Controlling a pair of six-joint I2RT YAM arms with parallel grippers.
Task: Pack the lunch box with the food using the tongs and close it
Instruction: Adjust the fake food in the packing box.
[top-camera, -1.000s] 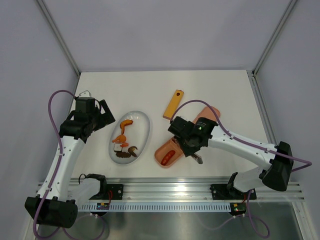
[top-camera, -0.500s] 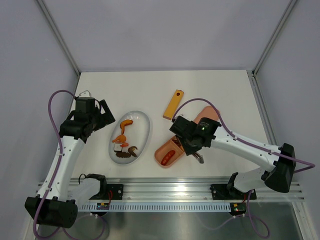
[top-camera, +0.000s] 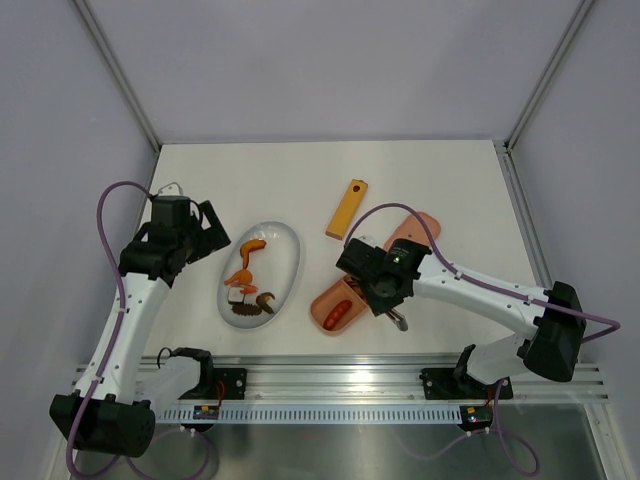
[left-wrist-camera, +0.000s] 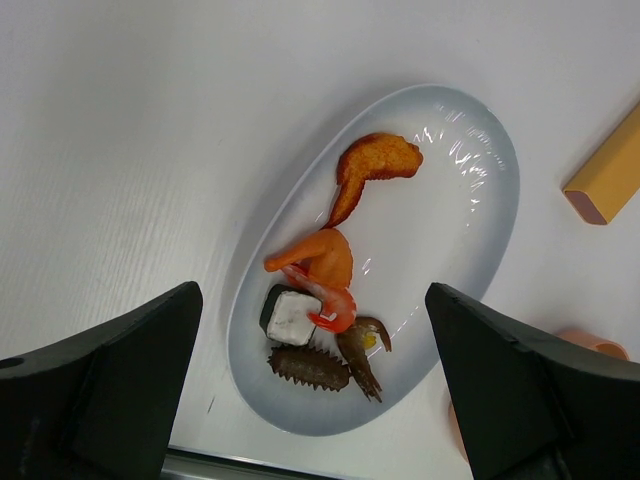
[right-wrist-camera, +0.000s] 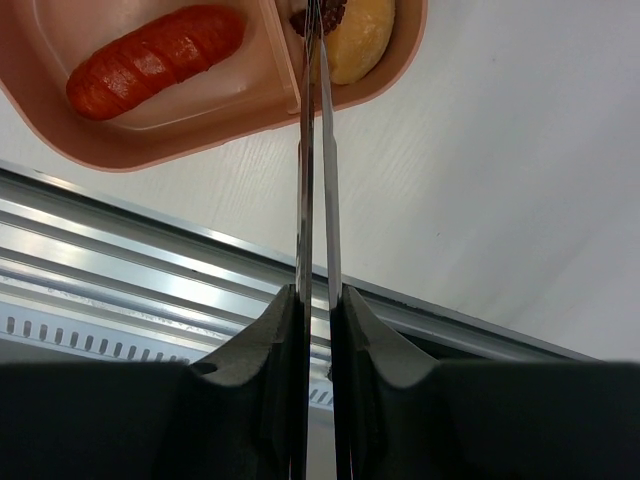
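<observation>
The pink lunch box (right-wrist-camera: 200, 150) lies under my right gripper (right-wrist-camera: 317, 295), which is shut on the silvery tongs (right-wrist-camera: 306, 150). The tongs' arms are squeezed nearly together. Their tips pinch a dark brown piece (right-wrist-camera: 325, 15) over the compartment that holds a yellowish piece (right-wrist-camera: 362, 42). A red sausage (right-wrist-camera: 155, 60) lies in the other compartment. From above, the right gripper (top-camera: 376, 292) covers part of the lunch box (top-camera: 322, 300), and the lid (top-camera: 425, 225) lies behind the arm. My left gripper (left-wrist-camera: 310, 290) hangs open over the plate's food: a shrimp (left-wrist-camera: 335, 305), a dark-and-white cube (left-wrist-camera: 288, 312) and brown pieces (left-wrist-camera: 310, 367).
The white oval plate (top-camera: 285, 245) sits left of the lunch box. A yellow-orange flat bar (top-camera: 347, 208) lies behind the box. The metal rail (top-camera: 340, 375) runs along the near table edge, close to the tongs' rear end (top-camera: 398, 320).
The right wrist with the tongs has shifted slightly over the lunch box. The left arm has stayed where it was.
</observation>
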